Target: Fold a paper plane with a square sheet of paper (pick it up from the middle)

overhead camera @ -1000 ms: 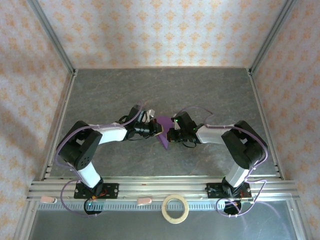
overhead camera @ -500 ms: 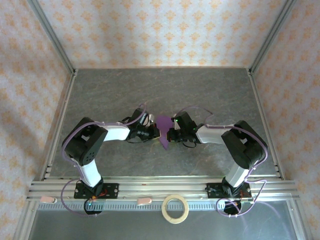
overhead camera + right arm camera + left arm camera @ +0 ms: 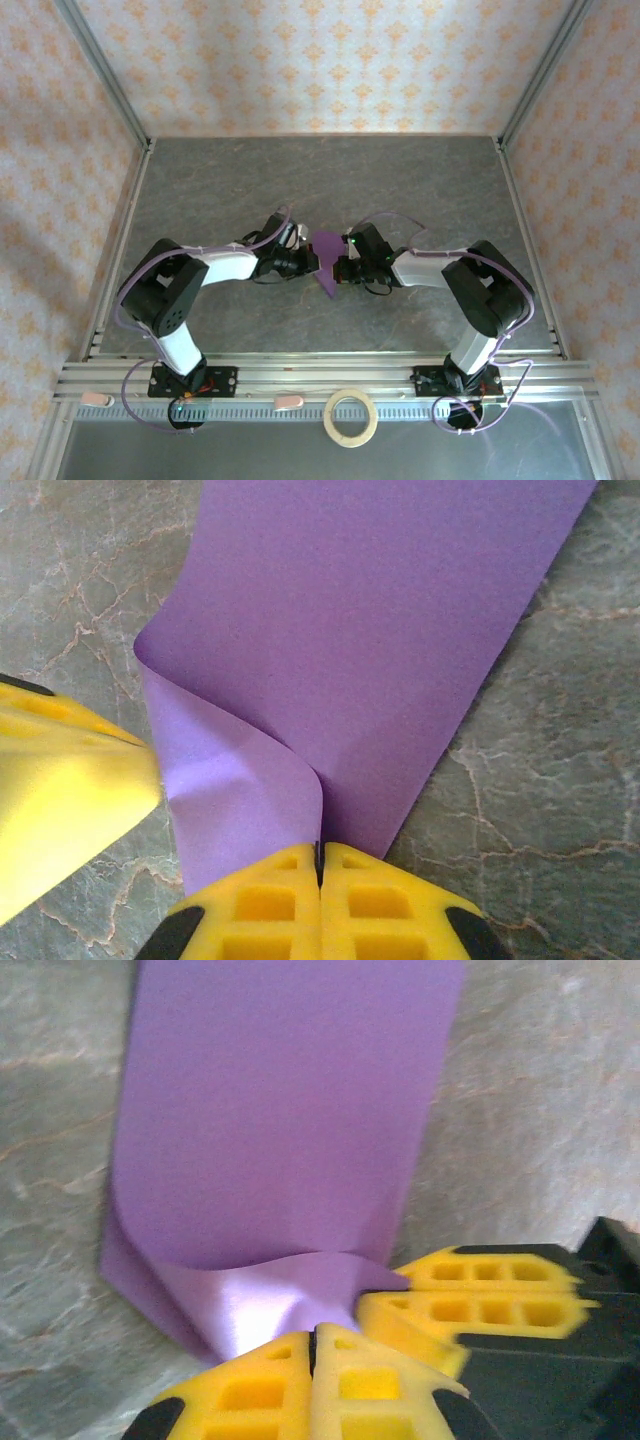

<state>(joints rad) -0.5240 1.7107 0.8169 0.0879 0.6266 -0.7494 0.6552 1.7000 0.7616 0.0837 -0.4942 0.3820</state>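
At the centre of the grey desk (image 3: 400, 180), two robot arms meet over a square sheet of paper (image 3: 325, 262), each pinching it from its own side. The purple sheet is no longer flat: the wrist views show one part curled over another in a soft, rounded bend (image 3: 300, 770), with a faint wrinkle near the grip but no sharp crease. No nose, wings or central ridge of a plane can be made out. On this evidence the job appears to be at an early fold, with the sheet picked up and doubled over but the bend not pressed down, and the pointed dart shape yet to be formed.

The left fingers (image 3: 340, 1360) are closed tight, their yellow pads meeting with only the paper's near edge caught between them. The right fingers (image 3: 345, 880) are likewise shut on the sheet at the foot of the curl, pads together with no gap to be seen. The two pairs sit just beside each other, almost tip to tip. Whether the far part of the sheet rests on the desk cannot be told. A tan tape ring (image 3: 351, 417) lies on the near ledge, well apart from the work.
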